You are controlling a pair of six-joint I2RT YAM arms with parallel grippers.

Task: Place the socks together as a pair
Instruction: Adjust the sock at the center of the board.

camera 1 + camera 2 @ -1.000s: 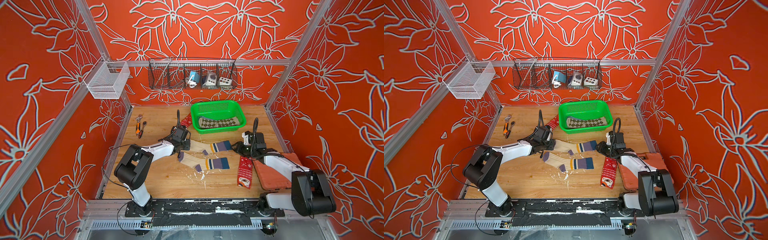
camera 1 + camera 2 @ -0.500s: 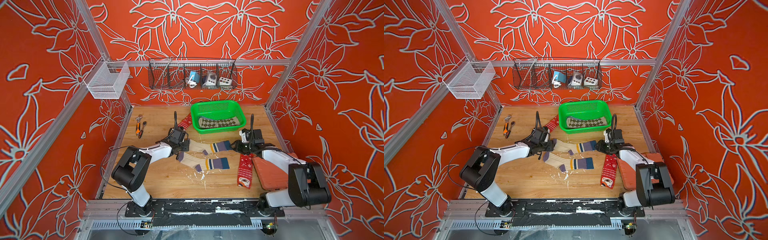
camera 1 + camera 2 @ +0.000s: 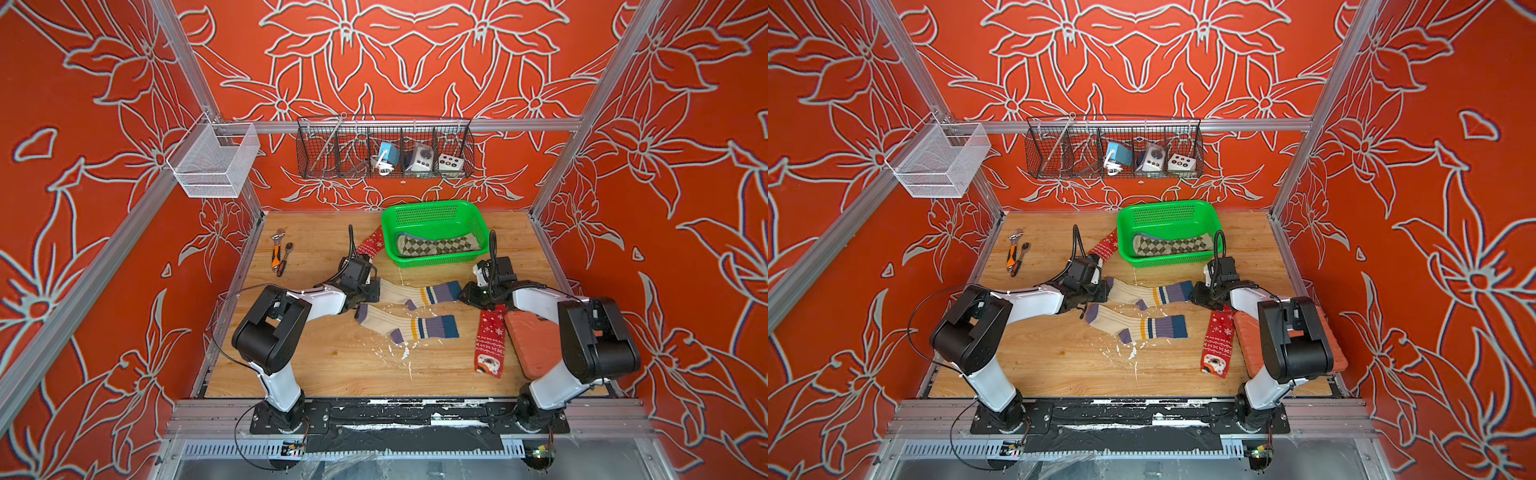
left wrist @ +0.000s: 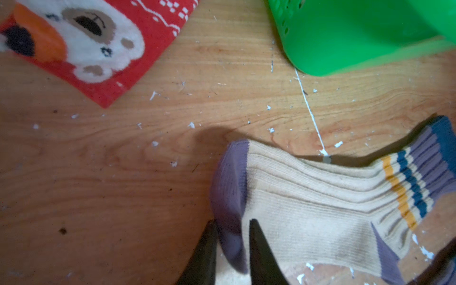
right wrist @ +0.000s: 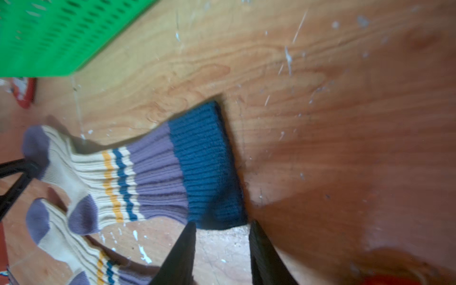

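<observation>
You are working on the cream pair with purple toes, at the pick-up step. Your left gripper (image 4: 232,228) is still closing around the purple toe (image 4: 229,187) of the first cream sock (image 3: 409,293), with fabric between its fingers but not yet pinched. Your right gripper (image 5: 223,223) is standing partly open at the sock's other end. The blue cuff (image 5: 204,167) is lying just ahead of its fingertips with only its edge reaching between them, so nothing is gripped there. The second cream sock (image 3: 405,326) is lying flat just beside your left gripper, on the side toward the robot's base. Next, I judge, you are needing to slide the right fingers further over the cuff, pinch it, then carry the stretched sock onto its mate, matching toe to toe
</observation>
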